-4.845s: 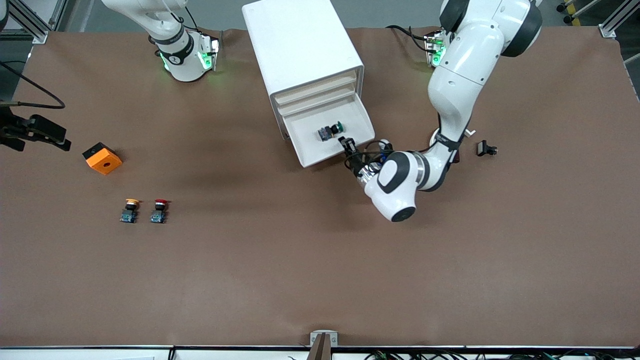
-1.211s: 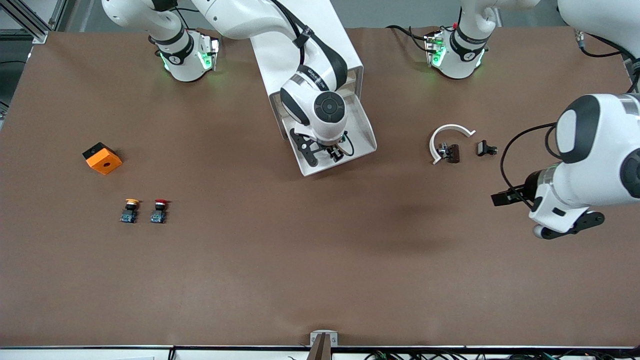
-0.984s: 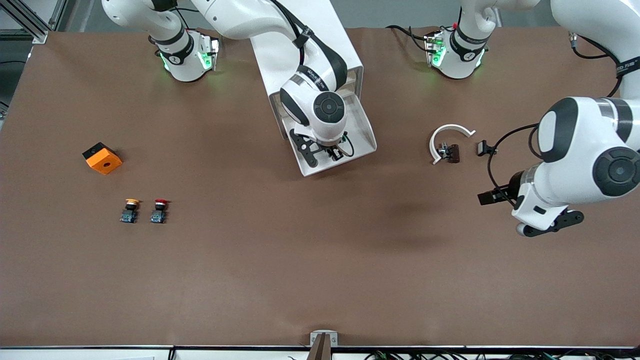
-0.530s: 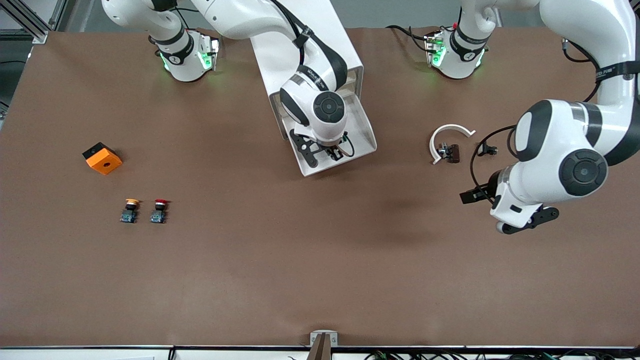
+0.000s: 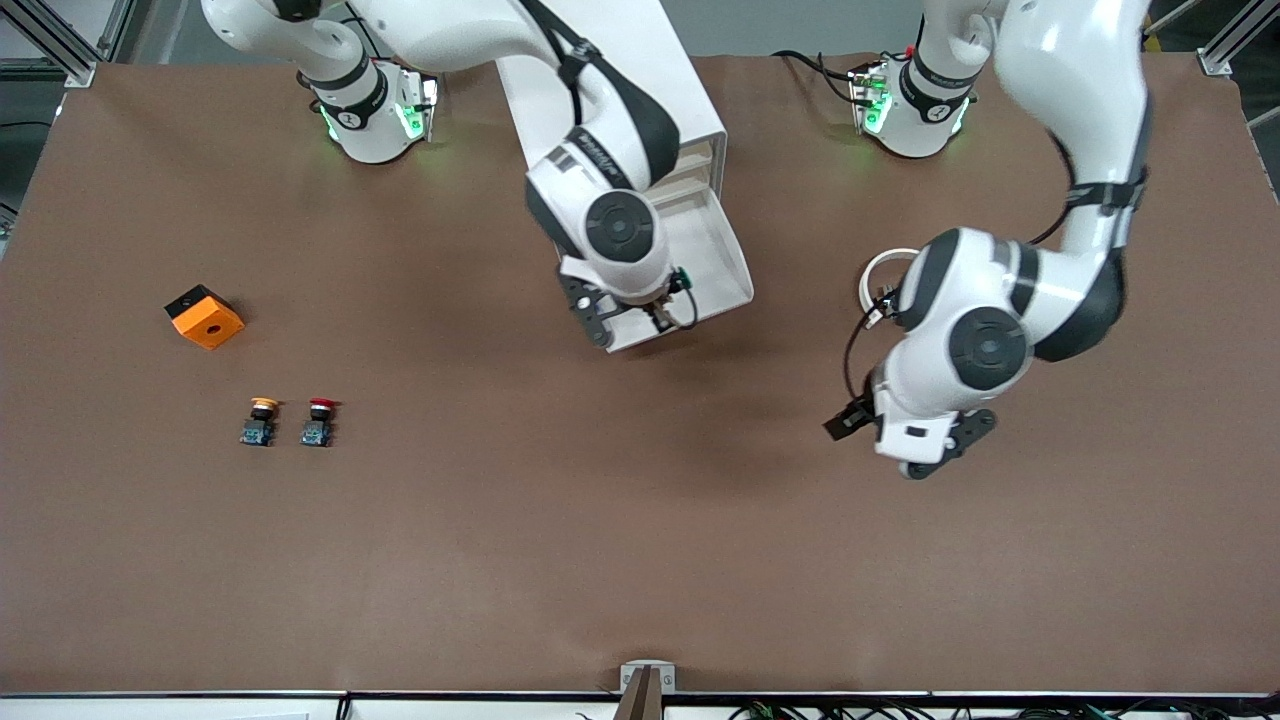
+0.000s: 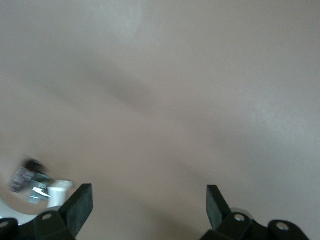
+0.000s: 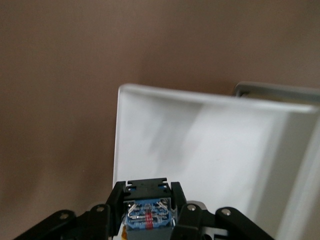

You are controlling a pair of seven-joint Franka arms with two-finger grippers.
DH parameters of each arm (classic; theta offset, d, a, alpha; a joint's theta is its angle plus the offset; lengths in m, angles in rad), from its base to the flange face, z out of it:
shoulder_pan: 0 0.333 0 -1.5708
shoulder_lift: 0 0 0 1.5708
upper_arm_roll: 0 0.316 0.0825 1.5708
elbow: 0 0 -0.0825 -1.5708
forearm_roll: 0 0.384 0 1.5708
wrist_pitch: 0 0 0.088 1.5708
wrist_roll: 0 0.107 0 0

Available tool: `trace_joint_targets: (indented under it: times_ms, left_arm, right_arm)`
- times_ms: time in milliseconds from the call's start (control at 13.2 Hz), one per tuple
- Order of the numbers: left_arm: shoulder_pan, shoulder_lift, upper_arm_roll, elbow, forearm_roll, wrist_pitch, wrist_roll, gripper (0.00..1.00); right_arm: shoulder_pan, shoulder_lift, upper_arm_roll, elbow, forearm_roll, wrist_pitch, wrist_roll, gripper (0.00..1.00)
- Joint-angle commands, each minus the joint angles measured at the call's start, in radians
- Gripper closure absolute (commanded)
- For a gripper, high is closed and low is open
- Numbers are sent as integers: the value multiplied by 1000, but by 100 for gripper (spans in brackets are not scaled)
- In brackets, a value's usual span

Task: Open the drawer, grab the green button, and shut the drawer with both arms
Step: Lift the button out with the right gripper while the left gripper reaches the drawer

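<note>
Right hand [image 7: 148,220] grasps button [image 7: 148,212] above open drawer [image 7: 210,145], lifting out; left hand [image 6: 149,207] released, moving over table [image 5: 640,520].

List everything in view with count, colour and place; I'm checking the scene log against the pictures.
Cabinet: one, white, between the arms' bases.
Drawer: one, white, pulled open.
Green button: one, dark base, in the right pincer above the drawer.
Yellow button: one, toward the right arm's end.
Red button: one, beside the yellow one.
Orange block: one, farther from the camera than those buttons.
White ring piece: one, partly hidden by the left arm.
Right pincer: shut on the button.
Left pincer: open, over bare table.
</note>
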Motion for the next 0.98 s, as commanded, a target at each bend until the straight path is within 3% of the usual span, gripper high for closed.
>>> trace_joint_targets:
  times_ms: [0,227,378,530,681,908]
  left_arm:
    - [-61,107,3,72,3,34,-143,0]
    - [-147,158,3,97,0,36,-202,0]
    - [-162,154,-32,57,-29,25,-201,0]
    - [-223,148,-49,5,-22,27,-191,0]
    - [-280,142,-55,-35,-22,30,-197,0]
    - [-331,83,-98,-113,-32,31,-200,0]
  right_arm:
    - [-118,-110,10,-11,17,-188,-246,96]
    - [-213,-165,-1,-16,-105,-306,-555,96]
    - [-259,-200,-2,-38,-217,-308,-774,96]
    - [-341,-216,-2,-60,-236,-296,-970,95]
    - [-431,-219,-2,-123,-236,-226,-1187,92]
    - [-523,-221,-2,-277,-239,1,-1388,92]
